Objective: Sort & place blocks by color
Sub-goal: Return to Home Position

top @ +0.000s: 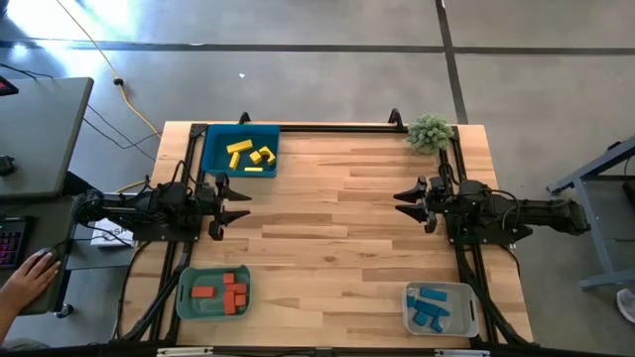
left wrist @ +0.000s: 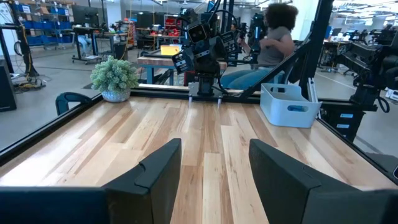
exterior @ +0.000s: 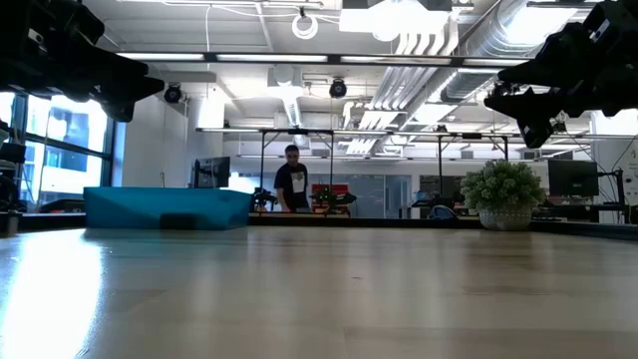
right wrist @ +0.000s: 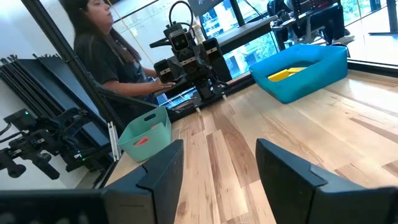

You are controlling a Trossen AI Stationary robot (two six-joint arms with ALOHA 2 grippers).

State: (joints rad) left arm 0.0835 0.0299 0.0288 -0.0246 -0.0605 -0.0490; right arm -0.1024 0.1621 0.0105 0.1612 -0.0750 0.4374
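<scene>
High view: we find the left claw (top: 241, 205) and right claw (top: 401, 204) part open, empty, facing across the tabletop (top: 337, 238); yellow blocks (top: 250, 155), orange blocks (top: 223, 290) and blue blocks (top: 430, 305) lie in trays (top: 210, 149), well apart from both.

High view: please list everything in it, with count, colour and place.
Small yellow blocks: about five, in blue plastic tray, top left.
Small red-orange blocks: several, in green plastic tray, bottom left.
Small blue blocks: several, in white plastic tray, bottom right.
Potted plant: one, green, top right corner.
Wooden table: one, light brown, centre.
Person's hand: one, beyond table's left edge.
Left gripper: dark, fingers open, left edge.
Right gripper: dark, fingers open, right edge.
</scene>
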